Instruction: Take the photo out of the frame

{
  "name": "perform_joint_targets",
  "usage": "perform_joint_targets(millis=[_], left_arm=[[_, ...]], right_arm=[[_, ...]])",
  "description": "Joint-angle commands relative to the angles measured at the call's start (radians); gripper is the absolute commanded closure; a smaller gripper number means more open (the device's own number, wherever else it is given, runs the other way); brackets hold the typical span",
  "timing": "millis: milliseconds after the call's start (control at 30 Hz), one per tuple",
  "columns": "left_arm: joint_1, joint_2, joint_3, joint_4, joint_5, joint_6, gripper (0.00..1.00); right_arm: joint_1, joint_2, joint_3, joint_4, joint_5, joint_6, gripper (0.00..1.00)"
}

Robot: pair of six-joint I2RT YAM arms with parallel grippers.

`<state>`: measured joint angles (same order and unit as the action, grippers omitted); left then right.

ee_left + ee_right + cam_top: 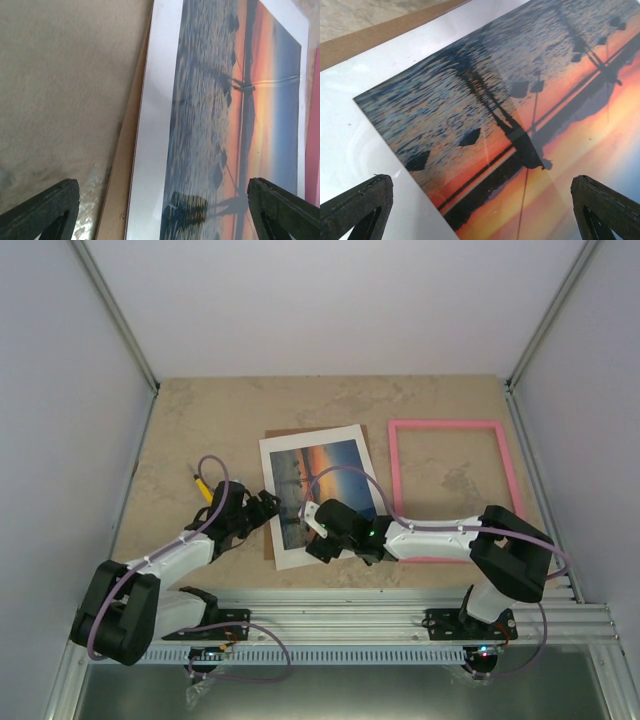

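Clearly, in the top view the frame (453, 425) lies flat at the right of the desk (190, 420), and the desk surface shows through it. So I judge the frame is already emptied. The photo (322, 480) lies just beside it on the left, face up. It sits inside the white mat border (310, 437) on the brown backing board (272, 545). The left jaws stand at the left edge of this stack and the right jaws over its near part.

In the left wrist view the left jaws are released and wide. The mat and the water part of the photo lie between them, lower down, and nothing is grasped. This low side approach probably aims at the paper edge.

In the right wrist view the right jaws are also released and empty. The photo's near corner lies between and beyond them, not touched.
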<state>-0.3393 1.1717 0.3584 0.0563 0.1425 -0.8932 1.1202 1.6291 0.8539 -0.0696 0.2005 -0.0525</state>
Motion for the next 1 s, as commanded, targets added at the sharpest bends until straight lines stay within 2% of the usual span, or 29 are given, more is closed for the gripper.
perform_joint_targets(millis=[0, 300, 633, 967], left_arm=[[0.005, -0.020, -0.028, 0.020, 0.093, 0.008, 0.07], [0.004, -0.042, -0.043, 0.002, 0.143, 0.008, 0.14], [0.003, -0.123, -0.065, -0.081, 0.159, 0.011, 0.19], [-0.022, -0.069, -0.073, -0.065, 0.202, 0.026, 0.20]], right_arm=[[-0.001, -0.020, -0.020, 0.057, 0.087, 0.001, 0.02], [-0.069, -0.063, -0.046, 0.065, 0.214, 0.092, 0.02], [-0.143, -0.129, -0.083, 0.100, 0.192, 0.144, 0.02], [-0.143, -0.126, -0.082, 0.099, 0.183, 0.144, 0.02]])
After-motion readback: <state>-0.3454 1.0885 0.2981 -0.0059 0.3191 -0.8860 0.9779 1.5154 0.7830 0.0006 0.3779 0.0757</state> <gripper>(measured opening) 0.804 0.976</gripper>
